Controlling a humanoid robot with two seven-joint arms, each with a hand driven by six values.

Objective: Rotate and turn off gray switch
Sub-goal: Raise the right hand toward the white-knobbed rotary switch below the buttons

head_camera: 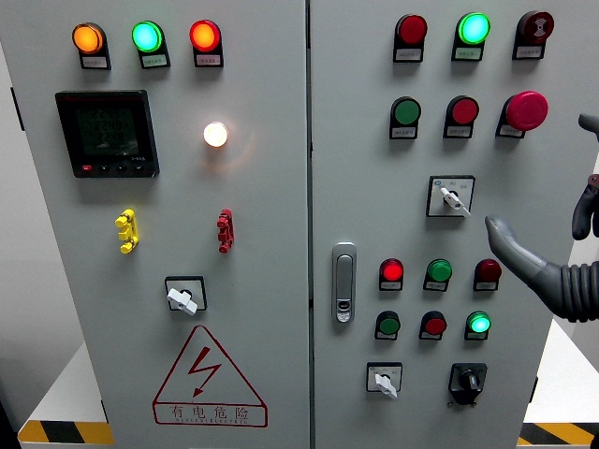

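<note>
While the right robot hand [547, 253] points near the gray switch [452, 197], hazard-striped floor [65, 431] borders the cabinet [271, 234]

Even, bright frontal lighting, sharp focus throughout, soft shadows under buttons, glowing white lamp [215, 134] blown out with halo on cabinet panel [262, 206], slight edge tilt
</note>
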